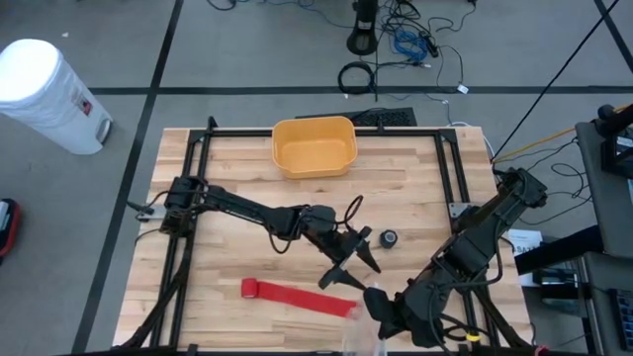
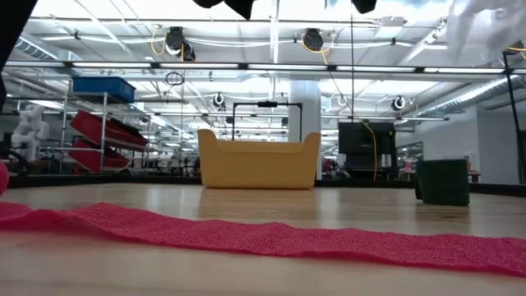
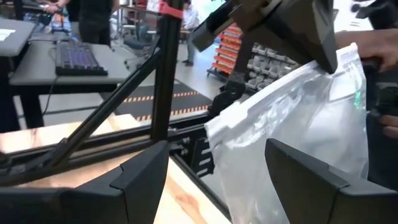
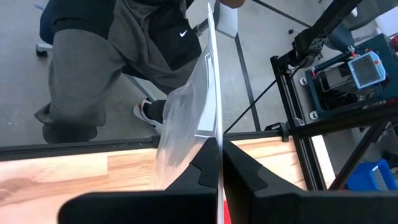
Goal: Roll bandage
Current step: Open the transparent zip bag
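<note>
Red bandage (image 2: 271,238) fills the foreground of the low view, a loosely woven strip lying unrolled and flat along the wooden table (image 1: 237,178), with slight ripples in its length. From above it shows as a long red band (image 1: 297,295) on the near half of the table, well apart from the yellow bin (image 1: 315,145), one end folded into a short thicker lip on the side toward the left arm's base.

Between the bandage and the yellow bin, closer to the bandage, the left gripper (image 1: 353,259) hangs above the table with its dark fingers spread wide and nothing between them. A small dark roll-shaped object (image 1: 390,238) sits just beside it, on the side away from the left arm's base.

Past the bandage's far end, at the table's near edge opposite the yellow bin, the right gripper (image 1: 384,314) is clenched on the edge of a clear plastic bag (image 4: 189,118), whose thin rim runs straight up from between the closed fingers. The left wrist view shows the same bag (image 3: 292,118) hanging crinkled and translucent.

A person in grey trousers (image 4: 106,68) sits just off that table edge.
</note>
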